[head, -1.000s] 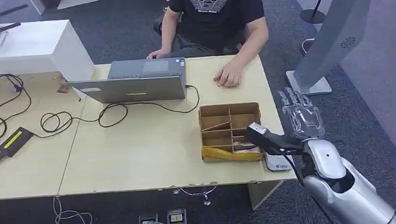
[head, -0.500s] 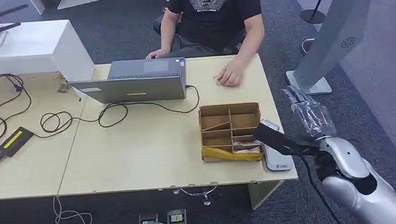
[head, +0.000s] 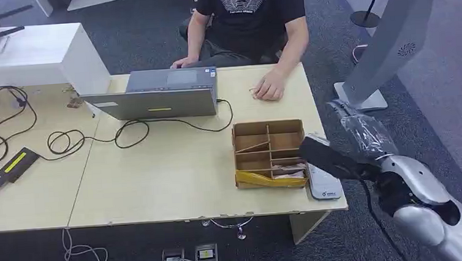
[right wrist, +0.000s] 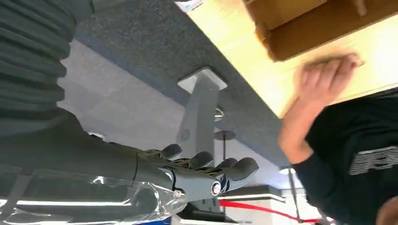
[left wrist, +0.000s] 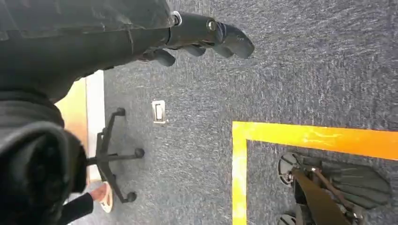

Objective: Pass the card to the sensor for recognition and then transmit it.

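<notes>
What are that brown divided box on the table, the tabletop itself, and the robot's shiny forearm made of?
The brown divided box looks like plain corrugated cardboard: matte tan walls, thin slotted dividers, yellowish tape along its front. The pale tabletop seems to be wood-look laminate, smooth and evenly coloured, though solid wood can't be ruled out. The silver right forearm has a glossy moulded shell with soft highlights; painted plastic or metal, I can't tell which.

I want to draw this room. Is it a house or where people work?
It looks like an office or a lab. A person sits at a desk with a laptop, cables trail across it, and the floor is grey carpet.
</notes>
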